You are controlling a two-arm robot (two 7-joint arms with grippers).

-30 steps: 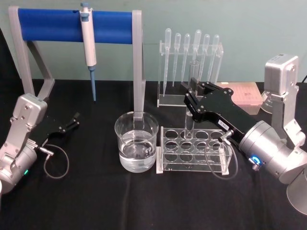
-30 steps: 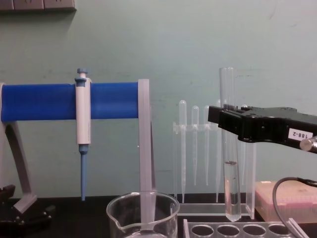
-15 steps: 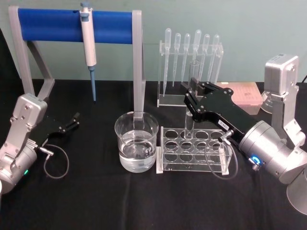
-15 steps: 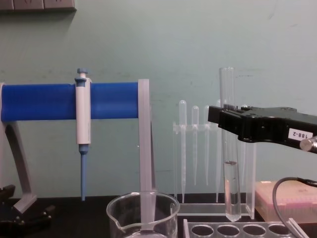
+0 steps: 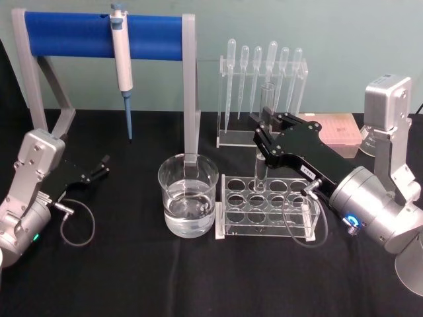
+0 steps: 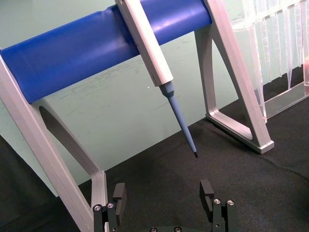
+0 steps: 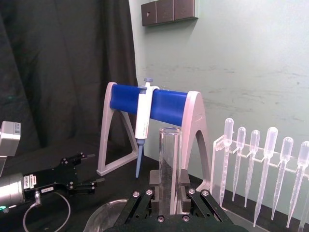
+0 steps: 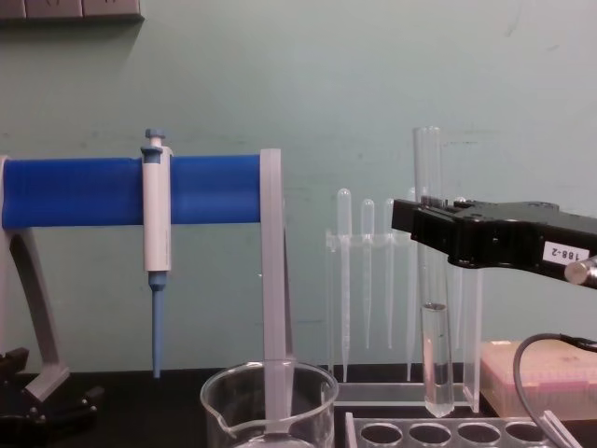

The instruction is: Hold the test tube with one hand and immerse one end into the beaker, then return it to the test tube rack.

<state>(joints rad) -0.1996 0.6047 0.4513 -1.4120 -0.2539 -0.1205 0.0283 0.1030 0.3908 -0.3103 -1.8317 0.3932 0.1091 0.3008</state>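
Directly above the back row of the test tube rack [image 5: 251,228], the right tool [image 5: 262,135] pinches the test tube [image 8: 428,168] at mid-length. The tube is upright, its round bottom hanging just over the rack's holes and not yet seated. A short column of clear liquid sits in the tube's lower end, but the dip is still to come, by my reading. What is left is dipping the tube's end into the beaker, then lowering it into a hole and letting go. Just beside the rack's left end stands the beaker [image 5: 165,188], roughly half full of clear water [image 5: 188,214]. Every rack hole I can see is vacant. Well apart to the rack's left, the left tool [image 5: 104,166] rests low over the surface [image 5: 132,264], spread wide and idle.
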